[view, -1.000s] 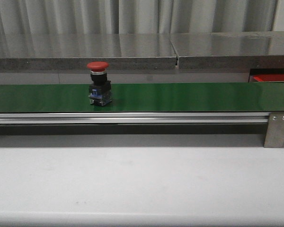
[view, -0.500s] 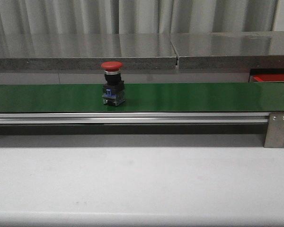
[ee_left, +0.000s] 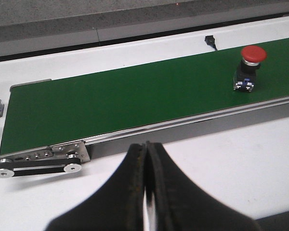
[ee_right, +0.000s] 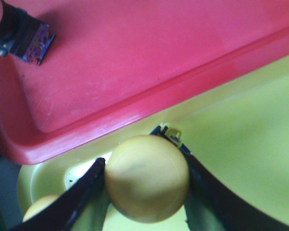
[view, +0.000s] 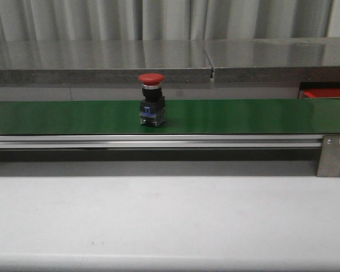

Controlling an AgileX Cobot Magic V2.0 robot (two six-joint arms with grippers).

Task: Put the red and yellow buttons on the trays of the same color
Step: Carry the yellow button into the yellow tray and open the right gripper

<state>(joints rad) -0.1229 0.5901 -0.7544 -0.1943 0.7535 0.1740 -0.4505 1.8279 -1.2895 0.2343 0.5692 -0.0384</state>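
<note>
Desk (view: 170, 221): white surface across the front view, carrying the conveyor; neither arm showed in that view.
Conveyor belt (view: 243, 116): green, running the width of the desk. It had carried its load rightward over the last second, so it was judged to be running.
Yellow tray (ee_right: 241, 144): seen only in the right wrist view, lying under the edge of the red tray. A second yellow cap (ee_right: 38, 208) showed at the picture's corner, its seating unclear.
Red tray (ee_right: 135, 57): in the right wrist view, overlapping the yellow tray, with one dark button body (ee_right: 21, 36) already resting on it.
Red button (view: 152, 106): upright on the belt, red cap up, untouched. It had moved from left of centre to near the belt's middle in the front view, closing on the trays' end, where a red edge showed at far right.
Yellow button (ee_right: 147, 178): pinched by its cap between the jaws of the right gripper (ee_right: 144, 183), directly above the yellow tray; contact with the tray could not be told.
Left gripper (ee_left: 147, 192): jaws pressed together, holding nothing, off the belt and well apart from the red button.
Finding: yellow placement judged nearly done, release pending; the red button awaits pickup, and the moving belt narrows the time for it.
</note>
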